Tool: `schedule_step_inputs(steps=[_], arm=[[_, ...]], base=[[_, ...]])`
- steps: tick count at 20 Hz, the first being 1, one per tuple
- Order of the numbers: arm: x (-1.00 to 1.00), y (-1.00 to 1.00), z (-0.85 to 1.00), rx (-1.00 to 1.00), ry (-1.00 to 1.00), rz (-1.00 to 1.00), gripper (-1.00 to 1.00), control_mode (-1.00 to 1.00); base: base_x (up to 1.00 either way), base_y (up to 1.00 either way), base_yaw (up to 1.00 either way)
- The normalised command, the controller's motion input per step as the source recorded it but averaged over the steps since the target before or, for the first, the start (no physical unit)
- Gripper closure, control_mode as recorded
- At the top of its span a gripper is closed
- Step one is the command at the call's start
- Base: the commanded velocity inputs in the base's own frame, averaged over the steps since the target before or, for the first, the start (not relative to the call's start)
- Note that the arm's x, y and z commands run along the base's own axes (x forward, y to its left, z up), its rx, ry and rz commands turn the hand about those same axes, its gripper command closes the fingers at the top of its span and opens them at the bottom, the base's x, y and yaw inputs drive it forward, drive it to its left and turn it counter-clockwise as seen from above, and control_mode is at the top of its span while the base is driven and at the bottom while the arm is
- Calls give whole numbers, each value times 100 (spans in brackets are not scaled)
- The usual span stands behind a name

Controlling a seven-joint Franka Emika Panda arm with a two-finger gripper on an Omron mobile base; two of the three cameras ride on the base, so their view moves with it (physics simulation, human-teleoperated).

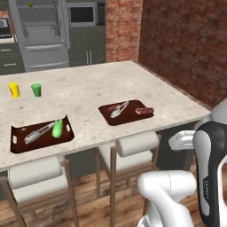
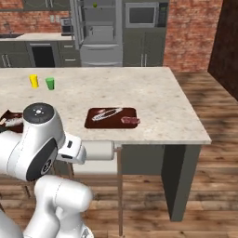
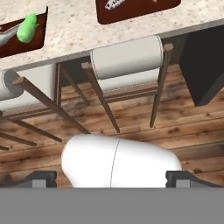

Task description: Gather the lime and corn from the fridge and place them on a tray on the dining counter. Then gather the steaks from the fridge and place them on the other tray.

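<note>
On the dining counter (image 1: pixel 88 84) lie two dark trays. The left tray (image 1: pixel 17 144) holds the green-husked corn (image 1: pixel 57 128) beside a silver utensil (image 1: pixel 37 133). The right tray (image 1: pixel 111 119) carries two steaks (image 1: pixel 145 111) and another utensil. The fridge (image 1: pixel 44 53) stands open at the far wall, and the lime (image 1: pixel 30 5) sits high on a shelf inside it. My gripper (image 3: pixel 113 179) is open and holds nothing. It hangs low in front of the stools, pointing down toward the floor. From the hand, the corn (image 3: pixel 27 28) shows at upper left.
A yellow cup (image 1: pixel 14 90) and a green cup (image 1: pixel 36 90) stand at the counter's far left. White-cushioned stools (image 1: pixel 133 144) line the near edge, close to my arm. A brick wall (image 1: pixel 186 44) runs along the right, with wooden floor below.
</note>
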Motion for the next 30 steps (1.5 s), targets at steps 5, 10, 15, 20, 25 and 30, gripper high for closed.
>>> schedule_step_inputs(steps=[5,10,15,20,25,30], arm=[[0,0,0,0,0,0,-100,100],[0,0,0,0,0,0,-100,100],[0,0,0,0,0,0,-100,100],[0,0,0,0,0,0,-100,100],[0,0,0,0,0,0,-100,100],[0,0,0,0,0,0,-100,100]], base=[[26,-100,0],[40,-100,0],[51,-100,0],[79,-100,2],[94,-100,4],[100,-100,7]])
